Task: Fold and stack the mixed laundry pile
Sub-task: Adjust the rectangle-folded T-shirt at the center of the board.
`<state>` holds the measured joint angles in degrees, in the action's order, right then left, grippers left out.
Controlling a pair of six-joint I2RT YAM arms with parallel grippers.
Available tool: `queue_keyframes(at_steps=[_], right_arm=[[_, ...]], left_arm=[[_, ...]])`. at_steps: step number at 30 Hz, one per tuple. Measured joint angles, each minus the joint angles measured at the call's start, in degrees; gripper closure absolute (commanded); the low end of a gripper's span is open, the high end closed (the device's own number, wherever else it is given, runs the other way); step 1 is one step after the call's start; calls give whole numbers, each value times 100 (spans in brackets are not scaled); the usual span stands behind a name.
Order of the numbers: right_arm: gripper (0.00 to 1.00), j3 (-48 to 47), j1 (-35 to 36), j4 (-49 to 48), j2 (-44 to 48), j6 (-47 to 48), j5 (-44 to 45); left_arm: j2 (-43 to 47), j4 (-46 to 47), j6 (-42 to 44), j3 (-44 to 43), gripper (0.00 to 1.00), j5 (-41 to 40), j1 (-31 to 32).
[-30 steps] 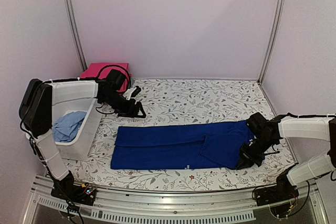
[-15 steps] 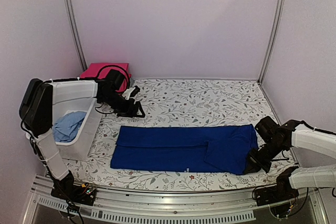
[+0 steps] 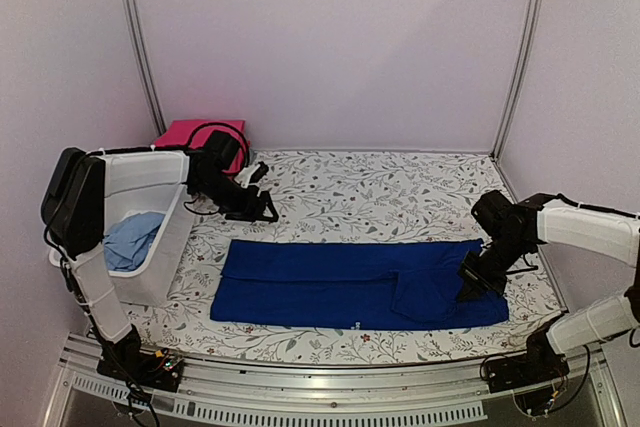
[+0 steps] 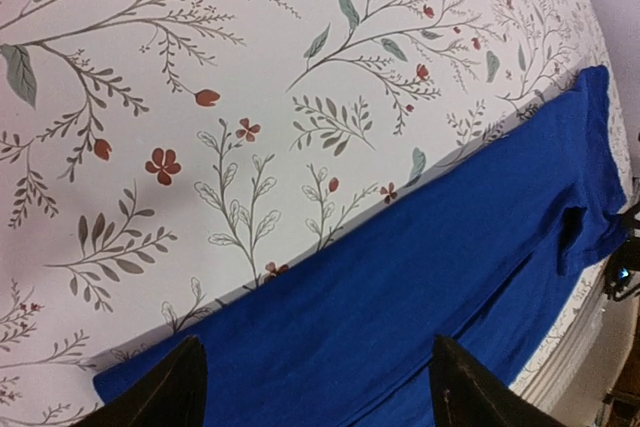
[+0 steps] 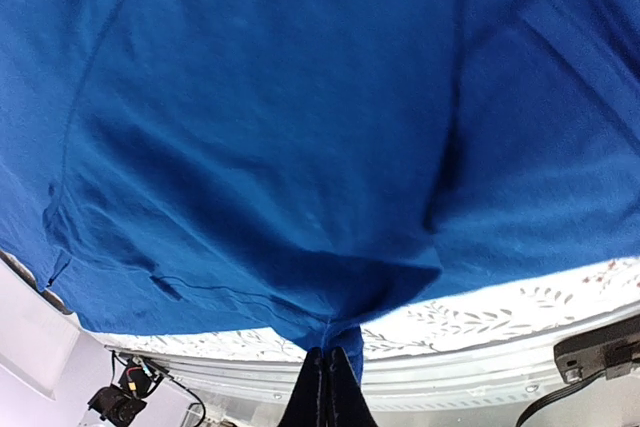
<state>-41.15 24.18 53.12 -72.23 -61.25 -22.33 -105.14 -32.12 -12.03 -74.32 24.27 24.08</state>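
The royal-blue trousers (image 3: 340,284) lie stretched left to right on the floral table, also in the left wrist view (image 4: 420,277) and filling the right wrist view (image 5: 280,127). My right gripper (image 3: 472,285) is shut on the trousers' right end and lifts a pinch of cloth (image 5: 330,332). My left gripper (image 3: 262,209) is open and empty, hovering just behind the trousers' left end. A pale-blue garment (image 3: 130,239) lies in the white basket (image 3: 150,182). A pink-red folded garment (image 3: 195,133) sits at the back left.
The white basket stands on the left side of the table, next to my left arm. The metal rail of the table's near edge (image 3: 330,387) runs along the front. Vertical frame posts (image 3: 520,47) stand at the back corners.
My right gripper has dragged the trousers' right end outward, then back up and left a little, flattening the fold there. The left arm has barely moved.
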Motion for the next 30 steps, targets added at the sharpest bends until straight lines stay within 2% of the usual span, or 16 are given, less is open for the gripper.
queue_keyframes(at_steps=[14,16,17,20,21,24,26,30], right_arm=[[100,-1749,-186,-358,-2234,1259,278],[97,-1891,-188,-470,-2441,1344,280],[93,-1932,-188,-496,-2509,1366,280],[72,-1974,-210,-590,-2691,1462,275],[58,-1974,-219,-590,-2710,1510,278],[30,-1976,-245,-553,-2677,1637,273],[27,-1974,-247,-487,-2540,1709,315],[29,-1974,-247,-308,-1775,1893,472]], left_arm=[[-2,17,-68,22,24,-76,-24],[-2,17,-85,50,24,-81,-31],[-2,15,-94,61,24,-85,-35],[-2,20,-111,76,23,-98,-46],[0,22,-111,83,23,-98,-48],[2,37,-101,118,22,-79,-52],[2,39,-59,120,22,-61,-48],[9,46,50,120,22,-57,24]])
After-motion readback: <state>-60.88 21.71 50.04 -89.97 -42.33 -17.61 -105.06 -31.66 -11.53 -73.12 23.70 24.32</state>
